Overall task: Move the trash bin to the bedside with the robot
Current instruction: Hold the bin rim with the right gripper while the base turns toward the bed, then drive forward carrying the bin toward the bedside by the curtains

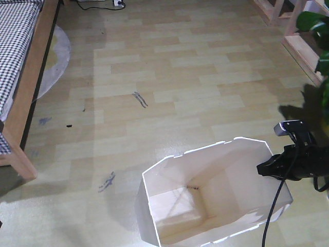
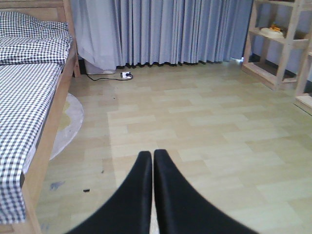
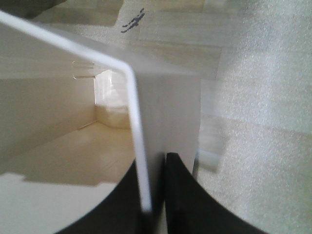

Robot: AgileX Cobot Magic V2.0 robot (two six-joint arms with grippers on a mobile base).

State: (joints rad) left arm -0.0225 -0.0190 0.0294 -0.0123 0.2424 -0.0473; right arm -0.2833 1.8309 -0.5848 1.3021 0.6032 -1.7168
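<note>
Left gripper [image 2: 152,156] points straight ahead, fingers pressed together on nothing. Over on the right, the right arm [image 1: 300,165] reaches in low, the right gripper [image 3: 155,168] pinched across the trash bin [image 3: 170,112] wall.

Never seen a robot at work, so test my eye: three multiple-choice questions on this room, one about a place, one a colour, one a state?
1. In the front view, the light brown wooden-framed bed lies where from the white faceted plastic trash bin? A the picture's left; B its right; C underneath.
2. Its bedding is: A plain blue; B black-and-white checked; C red striped.
3. The black right pincer is: A wide open; B shut on the bin's wall; C holding a cable.
Answers: A, the frame runs along the left edge; B, checks show clearly; B, it clamps the wall.
</note>
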